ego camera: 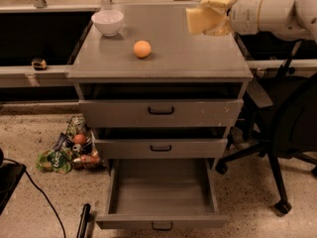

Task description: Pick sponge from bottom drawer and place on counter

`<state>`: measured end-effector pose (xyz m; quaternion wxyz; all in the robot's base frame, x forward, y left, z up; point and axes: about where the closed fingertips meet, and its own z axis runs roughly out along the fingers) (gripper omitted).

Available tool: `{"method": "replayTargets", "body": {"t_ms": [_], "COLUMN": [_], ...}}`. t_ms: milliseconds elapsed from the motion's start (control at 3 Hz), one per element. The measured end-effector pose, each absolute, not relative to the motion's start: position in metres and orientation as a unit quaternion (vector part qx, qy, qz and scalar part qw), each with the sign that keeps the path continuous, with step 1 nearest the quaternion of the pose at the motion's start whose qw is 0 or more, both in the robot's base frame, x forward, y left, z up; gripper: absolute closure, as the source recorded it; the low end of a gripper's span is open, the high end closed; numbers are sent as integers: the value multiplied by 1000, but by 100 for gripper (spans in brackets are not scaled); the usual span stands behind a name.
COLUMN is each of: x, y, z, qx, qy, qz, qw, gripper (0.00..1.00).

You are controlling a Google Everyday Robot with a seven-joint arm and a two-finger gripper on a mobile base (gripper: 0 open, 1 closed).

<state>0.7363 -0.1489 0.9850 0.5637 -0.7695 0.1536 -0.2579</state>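
The pale yellow sponge (202,18) is held in my gripper (214,17) above the right rear part of the grey counter (173,53). My white arm reaches in from the right. The gripper is shut on the sponge, which hangs clear of the surface. The bottom drawer (161,192) is pulled fully open and shows nothing inside. Its small black handle (162,226) is at the front edge.
A white bowl (108,22) and an orange ball (142,49) sit on the counter's left and middle. The two upper drawers (161,112) stand slightly open. A black office chair (287,128) is at the right. Snack bags and cans (69,150) lie on the floor at left.
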Motion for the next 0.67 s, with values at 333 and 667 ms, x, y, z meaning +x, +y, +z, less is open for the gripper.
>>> {"method": "replayTargets", "body": {"t_ms": [333,667], "x": [768,792], "y": [-145,-149], "z": [985,972], "qx": [-744,-725], "qy": [198,244], "qz": [-233,-214], "qw": [594,608], "gripper": [100,100]}}
